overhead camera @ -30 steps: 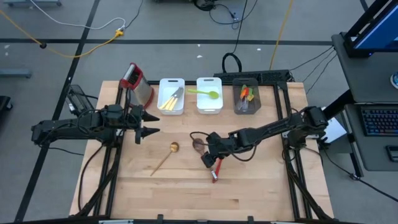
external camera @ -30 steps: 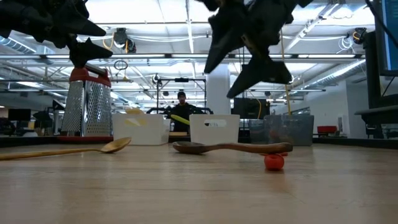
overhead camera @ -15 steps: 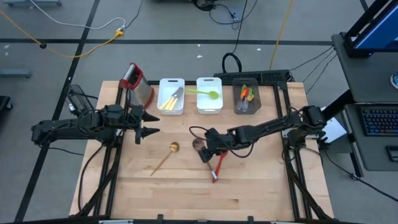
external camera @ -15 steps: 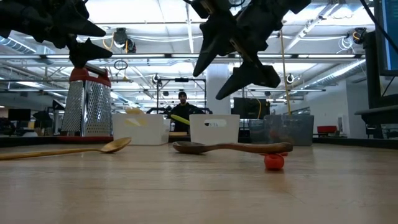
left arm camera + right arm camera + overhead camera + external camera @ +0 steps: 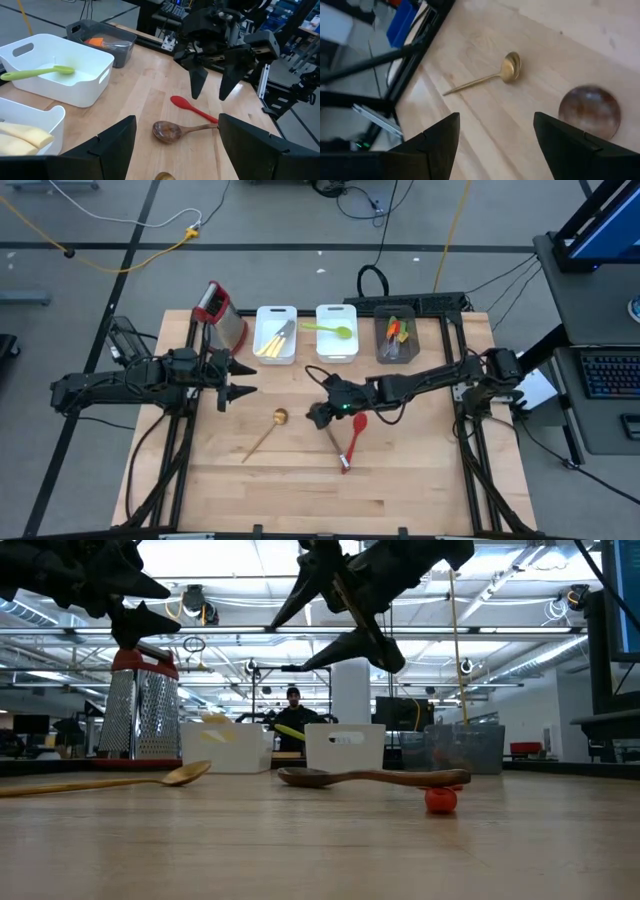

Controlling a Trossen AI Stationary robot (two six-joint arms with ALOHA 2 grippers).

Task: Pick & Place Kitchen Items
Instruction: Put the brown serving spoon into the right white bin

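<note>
both tools are apart and empty: the right tool point(image 5: 318, 412) hangs above the brown wooden spoon point(image 5: 172, 131), the left tool point(image 5: 240, 380) waits near the grater point(image 5: 222, 316).

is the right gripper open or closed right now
Open. In the left wrist view the right gripper hangs over the dark wooden spoon with a clear gap between its fingers, holding nothing.
</note>
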